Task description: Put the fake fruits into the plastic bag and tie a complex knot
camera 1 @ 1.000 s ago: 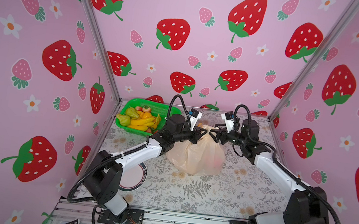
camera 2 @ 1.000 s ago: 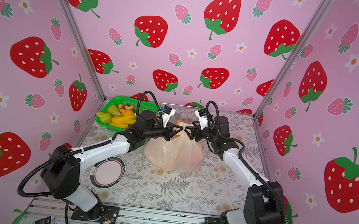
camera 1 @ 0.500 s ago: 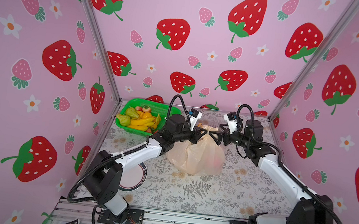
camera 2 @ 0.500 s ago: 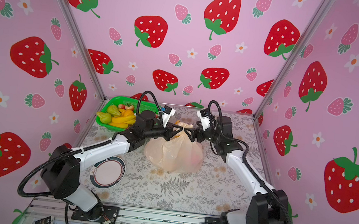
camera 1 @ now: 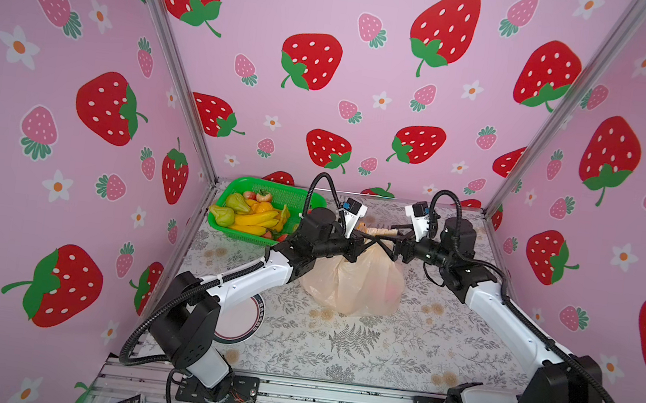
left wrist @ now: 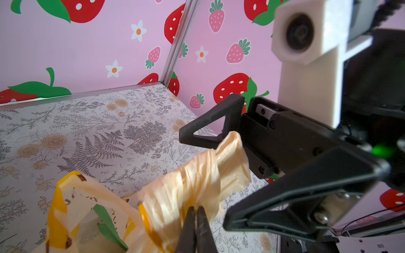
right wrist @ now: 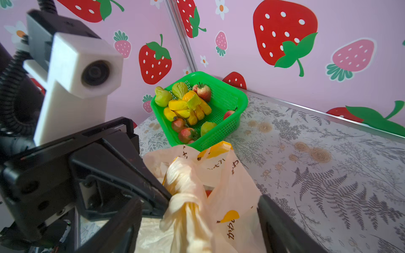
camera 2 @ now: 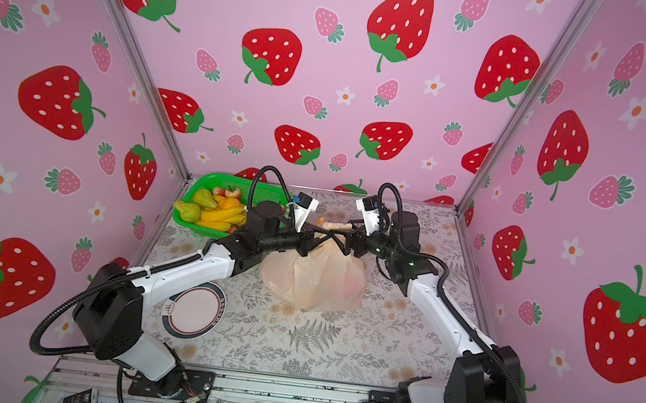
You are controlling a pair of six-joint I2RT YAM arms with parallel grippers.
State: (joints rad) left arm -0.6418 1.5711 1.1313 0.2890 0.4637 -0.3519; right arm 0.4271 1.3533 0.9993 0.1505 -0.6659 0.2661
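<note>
The table (camera 1: pixel 377 355) bears the plastic bag (camera 1: pixel 357 286), green basket (camera 1: pixel 233 234) and plate (camera 2: pixel 192 312).

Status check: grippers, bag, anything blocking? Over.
Left gripper shut on the plastic bag's twisted handles. Right gripper open, jaws straddling them. Fake fruits lie in the green basket. Nothing in the way.

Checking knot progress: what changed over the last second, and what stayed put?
The right gripper backed off slightly toward its own side, jaws open astride the tail of the knot, holding nothing. The left gripper stays shut on the knot. The plastic bag, fake fruits and green basket are unmoved.
</note>
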